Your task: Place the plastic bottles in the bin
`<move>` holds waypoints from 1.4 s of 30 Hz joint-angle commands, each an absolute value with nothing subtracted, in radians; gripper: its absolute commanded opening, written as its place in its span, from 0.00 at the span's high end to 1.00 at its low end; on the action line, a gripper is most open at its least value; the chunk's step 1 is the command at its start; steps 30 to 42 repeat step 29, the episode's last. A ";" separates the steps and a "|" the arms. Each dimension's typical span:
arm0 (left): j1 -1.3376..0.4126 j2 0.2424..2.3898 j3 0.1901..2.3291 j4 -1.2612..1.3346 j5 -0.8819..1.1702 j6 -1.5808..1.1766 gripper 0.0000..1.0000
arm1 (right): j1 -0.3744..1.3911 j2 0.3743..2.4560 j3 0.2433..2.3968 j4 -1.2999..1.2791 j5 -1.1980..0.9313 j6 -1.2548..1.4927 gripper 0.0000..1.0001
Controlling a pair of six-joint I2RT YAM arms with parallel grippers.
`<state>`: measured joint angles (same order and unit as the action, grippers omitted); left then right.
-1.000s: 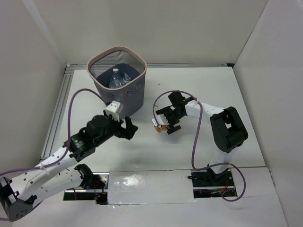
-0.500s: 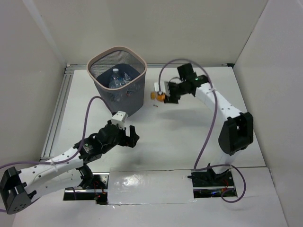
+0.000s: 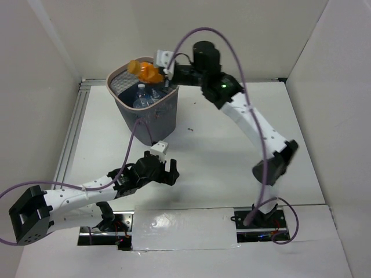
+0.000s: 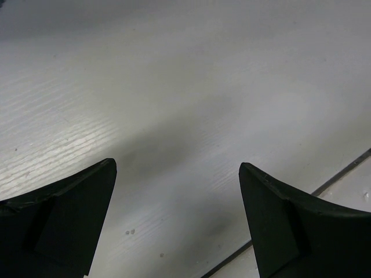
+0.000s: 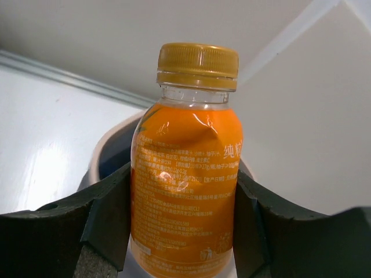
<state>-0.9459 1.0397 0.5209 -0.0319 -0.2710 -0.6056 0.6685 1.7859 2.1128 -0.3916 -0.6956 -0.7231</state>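
Observation:
My right gripper is shut on the short orange bottle and holds it over the far rim of the dark wire-mesh bin. In the right wrist view the orange bottle with its gold cap sits squeezed between my fingers, with the bin's pale rim behind it. Clear plastic bottles lie inside the bin. My left gripper is open and empty, low over bare white table near the front; its wrist view shows only table between the fingertips.
White walls enclose the table on the left, back and right. A metal rail runs along the left edge. A small dark speck lies on the table right of the bin. A seam crosses the table under my left gripper.
My right arm has lifted the orange bottle up and left, from beside the bin to over its rim. My left gripper has drawn back toward the front of the table, still open.

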 commanded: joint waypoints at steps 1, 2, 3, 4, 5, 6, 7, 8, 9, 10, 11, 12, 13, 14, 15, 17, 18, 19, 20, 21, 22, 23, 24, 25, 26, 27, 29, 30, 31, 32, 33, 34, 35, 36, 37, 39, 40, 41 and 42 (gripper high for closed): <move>-0.968 1.042 0.572 0.043 -0.284 -0.598 0.00 | 0.701 2.024 2.309 -0.325 -0.548 -0.574 0.42; -0.977 1.042 0.572 0.043 -0.284 -0.598 0.00 | 0.701 2.070 2.366 -0.339 -0.529 -0.546 0.34; -0.977 1.029 0.572 0.043 -0.293 -0.609 0.00 | 0.701 2.107 2.419 -0.339 -0.511 -0.496 0.22; -0.986 1.029 0.572 0.043 -0.302 -0.609 0.00 | 0.692 2.159 2.501 -0.354 -0.511 -0.479 0.15; -0.995 1.017 0.572 0.043 -0.311 -0.618 0.00 | 0.692 2.170 2.525 -0.365 -0.521 -0.463 0.07; -0.996 1.017 0.563 0.034 -0.311 -0.618 0.00 | 0.677 2.171 2.525 -0.365 -0.522 -0.436 0.00; -1.006 1.003 0.563 0.034 -0.322 -0.618 0.00 | 0.667 2.139 2.516 -0.365 -0.522 -0.436 0.00; -1.006 0.990 0.554 0.034 -0.336 -0.618 0.00 | 0.667 2.113 2.491 -0.354 -0.522 -0.420 0.00; -1.006 0.989 0.554 0.034 -0.336 -0.629 0.00 | 0.648 2.079 2.458 -0.342 -0.505 -0.399 0.00; -1.006 0.980 0.545 0.034 -0.336 -0.629 0.00 | 0.637 2.004 2.418 -0.331 -0.493 -0.390 0.00; -1.015 0.980 0.545 0.034 -0.336 -0.629 0.00 | 0.623 1.967 2.337 -0.331 -0.465 -0.379 0.00; -1.015 0.980 0.545 0.047 -0.336 -0.617 0.00 | 0.608 1.933 2.300 -0.331 -0.436 -0.367 0.00; -1.015 0.980 0.545 0.057 -0.336 -0.605 0.00 | 0.576 1.899 2.261 -0.342 -0.386 -0.318 0.00; -1.015 0.980 0.545 0.072 -0.336 -0.604 0.00 | 0.557 1.834 2.176 -0.351 -0.320 -0.283 0.00; -1.015 0.992 0.545 0.072 -0.324 -0.589 0.00 | 0.537 1.798 2.124 -0.371 -0.199 -0.258 0.00; -1.015 1.008 0.569 0.100 -0.310 -0.569 0.00 | 0.467 1.682 1.948 -0.391 -0.102 -0.204 0.00; -1.015 1.026 0.578 0.100 -0.310 -0.552 0.00 | 0.447 1.646 1.890 -0.417 -0.004 -0.183 0.00; -1.015 1.035 0.598 0.100 -0.301 -0.542 0.00 | 0.416 1.613 1.838 -0.439 0.042 -0.160 0.00; -1.015 1.046 0.609 0.100 -0.301 -0.541 0.00 | 0.404 1.551 1.747 -0.460 0.092 -0.144 0.00; -1.015 1.055 0.618 0.100 -0.290 -0.528 0.00 | 0.403 1.519 1.696 -0.486 0.166 -0.134 0.00; -1.006 1.071 0.627 0.100 -0.290 -0.519 0.00 | 0.382 1.441 1.587 -0.486 0.184 -0.123 0.00; -1.006 1.071 0.643 0.100 -0.278 -0.518 0.00 | 0.368 1.398 1.586 -0.486 0.184 -0.109 0.00; -1.006 1.083 0.643 0.100 -0.278 -0.509 0.00 | 0.353 1.355 1.477 -0.468 0.163 -0.109 0.00; -1.006 1.083 0.658 0.089 -0.278 -0.509 0.00 | 0.341 1.317 1.435 -0.468 0.152 -0.097 0.00; -0.997 1.092 0.672 0.089 -0.266 -0.499 0.00 | 0.321 1.248 1.357 -0.468 0.137 -0.097 0.00; -0.997 1.092 0.672 0.078 -0.265 -0.499 0.00 | 0.310 1.217 1.320 -0.482 0.124 -0.097 0.00; -0.985 1.092 0.695 0.055 -0.265 -0.489 0.00 | 0.266 1.128 1.248 -0.482 0.111 -0.077 0.00; -0.985 1.092 0.695 0.055 -0.265 -0.489 0.00 | 0.266 1.128 1.248 -0.482 0.111 -0.077 0.00; -0.985 1.092 0.695 0.055 -0.265 -0.489 0.00 | 0.266 1.128 1.248 -0.482 0.111 -0.077 0.00; -0.985 1.092 0.695 0.055 -0.265 -0.489 0.00 | 0.266 1.128 1.248 -0.482 0.111 -0.077 0.00; -0.985 1.092 0.695 0.055 -0.265 -0.489 0.00 | 0.266 1.128 1.248 -0.482 0.111 -0.077 0.00; -0.985 1.092 0.695 0.055 -0.265 -0.489 0.00 | 0.266 1.128 1.248 -0.482 0.111 -0.077 0.00; -0.985 1.092 0.695 0.055 -0.265 -0.489 0.00 | 0.266 1.128 1.248 -0.482 0.111 -0.077 0.00; -0.985 1.092 0.695 0.055 -0.265 -0.489 0.00 | 0.266 1.128 1.248 -0.482 0.111 -0.077 0.00; -0.985 1.092 0.695 0.055 -0.265 -0.489 0.00 | 0.266 1.128 1.248 -0.482 0.111 -0.077 0.00; -0.985 1.092 0.695 0.055 -0.265 -0.489 0.00 | 0.266 1.128 1.248 -0.482 0.111 -0.077 0.00; -0.985 1.092 0.695 0.055 -0.265 -0.489 0.00 | 0.266 1.128 1.248 -0.482 0.111 -0.077 0.00; -0.985 1.092 0.695 0.055 -0.265 -0.489 0.00 | 0.266 1.128 1.248 -0.482 0.111 -0.077 0.00; -0.985 1.092 0.695 0.055 -0.265 -0.489 0.00 | 0.266 1.128 1.248 -0.482 0.111 -0.077 0.00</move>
